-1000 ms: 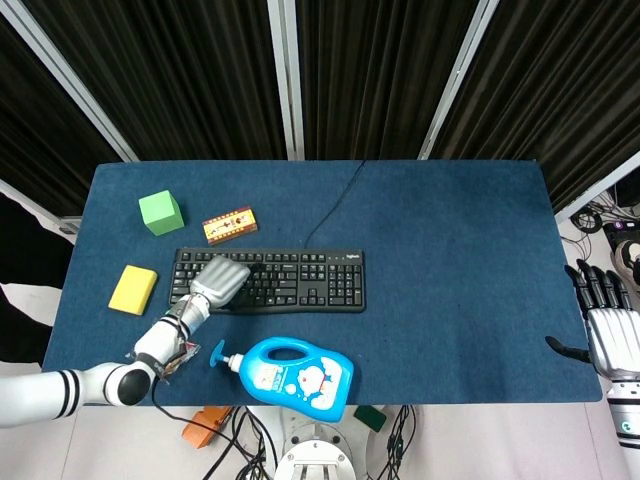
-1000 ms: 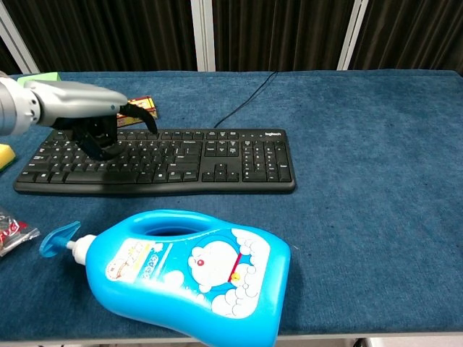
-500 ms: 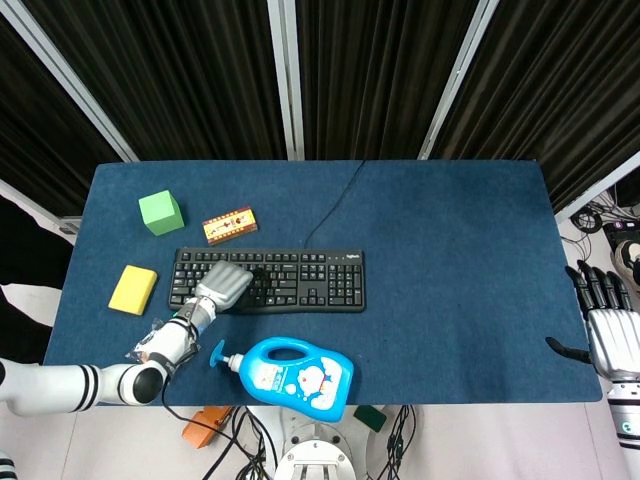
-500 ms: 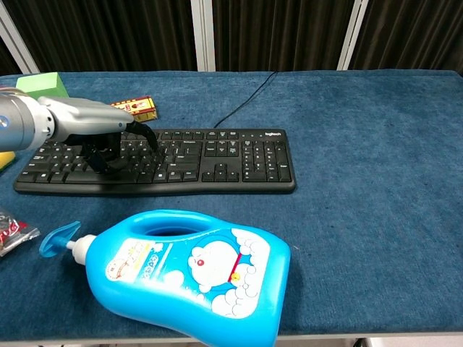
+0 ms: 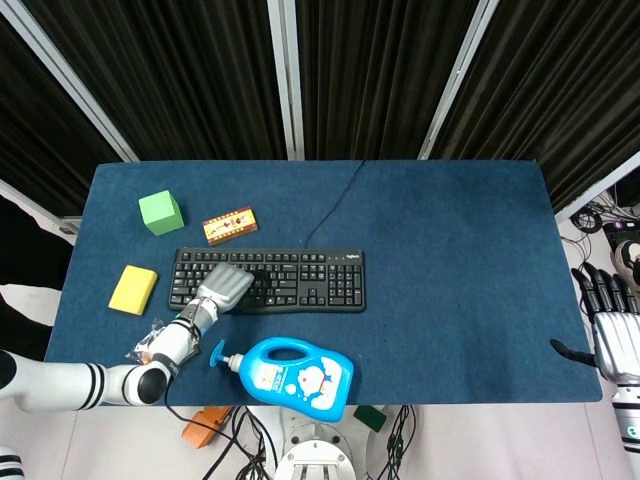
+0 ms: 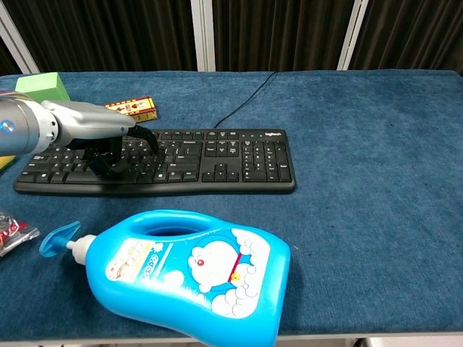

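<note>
Since a second ago the left hand (image 5: 224, 288) has slid a little lower and nearer along the black plastic keyboard (image 5: 300, 280), which has not moved. Closest lies a big blue plastic bottle (image 5: 295, 377) on its side. Behind it, the keyboard sits flat on the blue tabletop (image 5: 450, 250). It looks light, stiff and thin, best gripped by its long edges. The left hand rests flat over the keys, fingers curled down, holding nothing. Far off at the edge, the right hand (image 5: 612, 325) hangs spread and empty.
</note>
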Robot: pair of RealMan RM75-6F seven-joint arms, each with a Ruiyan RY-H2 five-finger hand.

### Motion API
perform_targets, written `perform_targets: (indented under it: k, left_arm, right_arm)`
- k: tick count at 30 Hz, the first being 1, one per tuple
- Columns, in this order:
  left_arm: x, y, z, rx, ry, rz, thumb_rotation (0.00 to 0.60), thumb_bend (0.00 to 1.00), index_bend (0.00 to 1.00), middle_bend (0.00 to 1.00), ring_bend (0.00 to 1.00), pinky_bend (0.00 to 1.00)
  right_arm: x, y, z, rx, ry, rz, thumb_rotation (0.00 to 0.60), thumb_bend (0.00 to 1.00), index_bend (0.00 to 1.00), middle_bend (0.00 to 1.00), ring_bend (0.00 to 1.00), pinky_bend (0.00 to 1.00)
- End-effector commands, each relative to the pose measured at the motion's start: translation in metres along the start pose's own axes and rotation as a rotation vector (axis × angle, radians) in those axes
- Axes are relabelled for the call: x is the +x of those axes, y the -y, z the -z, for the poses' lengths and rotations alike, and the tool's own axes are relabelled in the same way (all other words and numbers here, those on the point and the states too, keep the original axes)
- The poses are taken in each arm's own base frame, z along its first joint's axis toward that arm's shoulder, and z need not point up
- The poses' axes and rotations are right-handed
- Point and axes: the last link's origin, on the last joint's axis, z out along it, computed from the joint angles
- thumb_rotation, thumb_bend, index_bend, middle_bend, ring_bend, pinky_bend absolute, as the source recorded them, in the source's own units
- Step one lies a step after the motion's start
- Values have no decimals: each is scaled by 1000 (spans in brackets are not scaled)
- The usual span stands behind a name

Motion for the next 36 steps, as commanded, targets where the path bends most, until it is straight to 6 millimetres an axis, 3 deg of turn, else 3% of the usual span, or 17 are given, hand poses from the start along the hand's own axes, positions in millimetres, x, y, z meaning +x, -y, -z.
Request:
perform_targets:
  k: [1, 6, 10, 15, 18, 25, 36]
  left_arm:
    - [10, 3, 8, 10, -63, 15, 600, 553, 195, 901, 939, 904]
    - [28, 23, 35, 54, -231, 64, 600, 491, 195, 857, 895, 895]
    - [26, 51, 64, 126, -377, 103, 600, 407, 195, 690, 705, 774]
    - [6, 86, 100, 230, -471, 139, 600, 220, 171, 286, 280, 267]
    - [-8, 103, 123, 279, -523, 165, 600, 154, 142, 166, 147, 109]
    - [-44, 129, 178, 354, -578, 187, 600, 146, 136, 137, 111, 51]
    - [-82, 140, 240, 457, -568, 196, 600, 146, 137, 137, 111, 37]
  right_arm:
    - [1, -1, 1, -3, -2, 1, 600, 115, 0, 0, 0, 0]
    - [1, -4, 2, -9, -4, -3, 600, 115, 0, 0, 0, 0]
    - [1, -7, 3, -15, -4, -8, 600, 115, 0, 0, 0, 0]
    - [0, -10, 4, -17, -6, -13, 600, 115, 0, 0, 0, 0]
    - [0, -10, 4, -14, -8, -14, 600, 114, 0, 0, 0, 0]
    - [-1, -7, 3, 1, -9, -16, 600, 115, 0, 0, 0, 0]
    - [-1, 0, 2, 17, -4, -8, 600, 115, 0, 0, 0, 0]
